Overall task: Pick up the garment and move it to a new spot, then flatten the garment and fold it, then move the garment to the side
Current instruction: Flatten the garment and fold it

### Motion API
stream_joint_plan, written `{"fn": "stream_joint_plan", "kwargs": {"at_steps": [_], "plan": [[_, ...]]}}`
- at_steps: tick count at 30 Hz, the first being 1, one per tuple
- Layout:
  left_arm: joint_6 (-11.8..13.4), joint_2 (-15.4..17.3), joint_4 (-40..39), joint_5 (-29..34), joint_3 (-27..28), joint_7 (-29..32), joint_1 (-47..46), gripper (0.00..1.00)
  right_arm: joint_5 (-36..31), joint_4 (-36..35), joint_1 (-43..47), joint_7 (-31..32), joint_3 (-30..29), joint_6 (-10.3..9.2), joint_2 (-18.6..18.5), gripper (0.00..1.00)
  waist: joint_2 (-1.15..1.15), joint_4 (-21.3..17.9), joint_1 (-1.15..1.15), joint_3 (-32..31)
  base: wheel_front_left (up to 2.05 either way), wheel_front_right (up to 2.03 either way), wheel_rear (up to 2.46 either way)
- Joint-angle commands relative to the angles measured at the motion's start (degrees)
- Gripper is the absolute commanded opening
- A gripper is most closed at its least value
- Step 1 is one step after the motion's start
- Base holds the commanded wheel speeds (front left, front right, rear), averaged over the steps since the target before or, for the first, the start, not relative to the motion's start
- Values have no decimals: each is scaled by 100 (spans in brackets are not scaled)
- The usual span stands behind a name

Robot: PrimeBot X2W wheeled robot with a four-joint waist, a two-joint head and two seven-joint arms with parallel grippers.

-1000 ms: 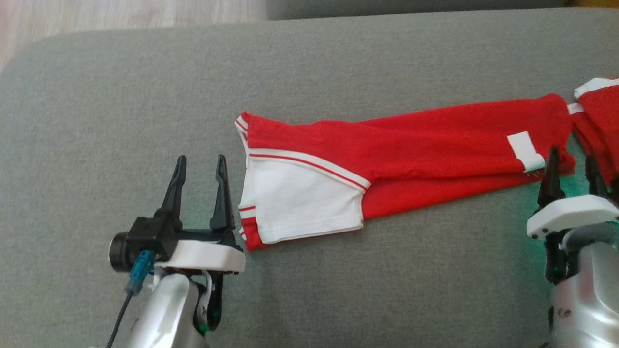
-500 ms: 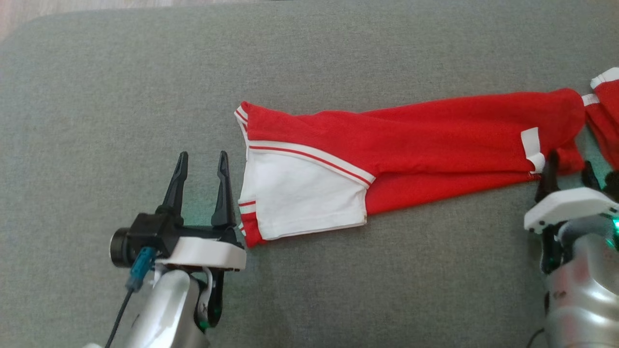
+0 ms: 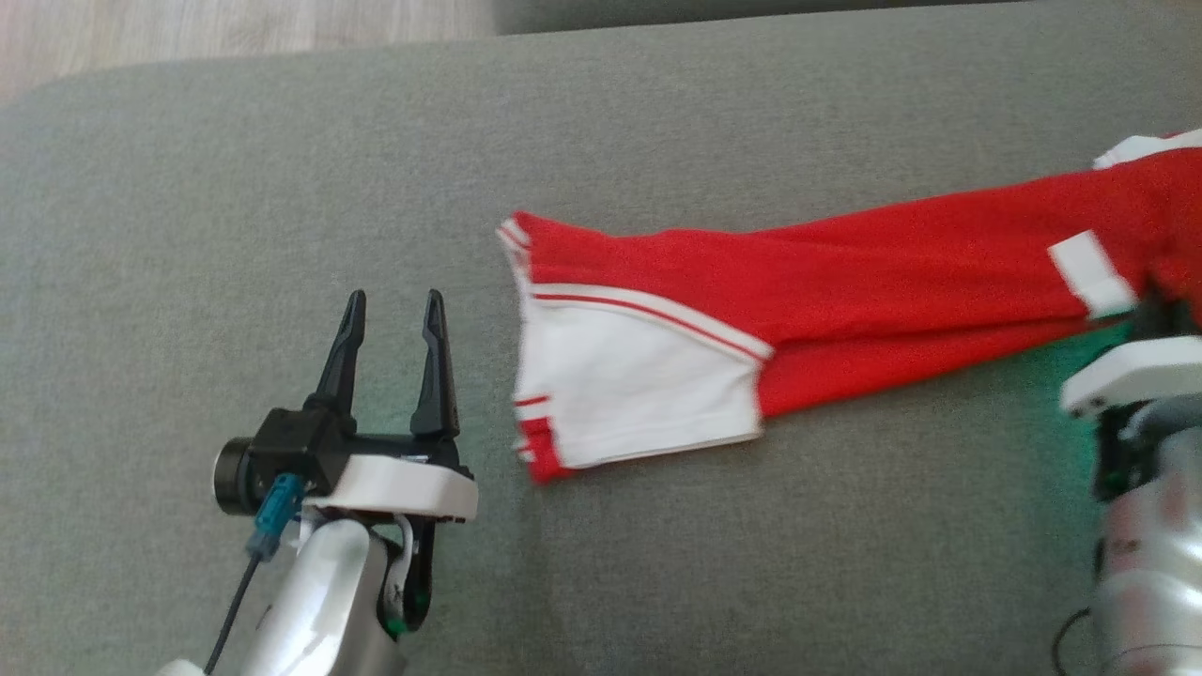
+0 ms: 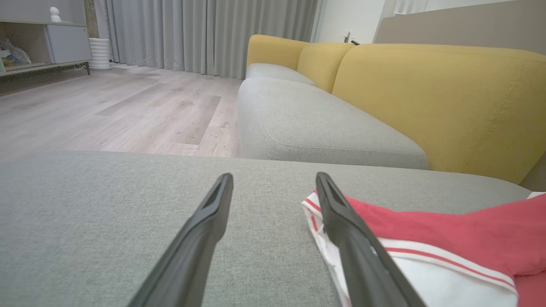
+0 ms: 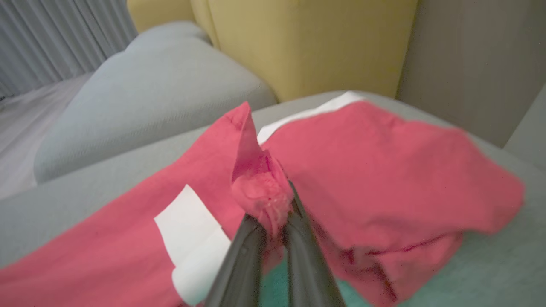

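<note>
A red garment (image 3: 845,272) with a white panel and striped trim lies stretched across the grey cushion (image 3: 282,188). My left gripper (image 3: 393,300) stands open just left of its white end, touching nothing; in the left wrist view the garment (image 4: 448,238) lies beside the right finger of that gripper (image 4: 273,177). At the right edge, my right gripper (image 3: 1160,314) is shut on the red fabric. In the right wrist view the gripper (image 5: 273,221) pinches a bunched red fold of the garment (image 5: 362,170), lifted slightly off the cushion.
Wooden floor (image 3: 235,33) lies beyond the cushion's far left edge. A second grey seat (image 4: 307,123) and yellow backrests (image 4: 439,102) stand past the cushion. A shelf unit (image 4: 42,42) and curtains (image 4: 204,34) are across the room.
My right gripper has closed on the red fabric and pulled the garment rightward, so its white end now lies farther from my left gripper. The left gripper stayed open and still.
</note>
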Motion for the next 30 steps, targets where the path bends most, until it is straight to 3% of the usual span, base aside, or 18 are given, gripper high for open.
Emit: {"fn": "stream_joint_plan", "kwargs": {"at_steps": [1, 6, 15, 22, 30], "plan": [[35, 13, -151, -8, 197, -54, -70, 100, 64, -271, -45, -85, 82, -4, -148, 0, 0, -55, 0, -53, 0, 0, 0], [33, 13, -84, -52, 213, -54, -61, 100, 500, -941, 105, 78, 151, -4, -269, 0, 0, -133, 0, -205, 0, 0, 0], [23, 13, -35, -139, 207, -54, 56, 100, 1266, -2186, 578, 693, 1268, -4, -59, 0, 0, -12, 0, -583, 0, 0, 0], [4, 13, 9, -113, 181, -55, 152, 100, 1692, -2767, 836, 1052, 2673, -4, 130, 0, 0, 293, 0, -881, 0, 0, 0], [-25, 13, 66, -101, 120, -55, 168, 100, 2563, -2405, 772, 893, 4430, -4, 136, 0, 0, 686, 0, -959, 0, 0, 0]]}}
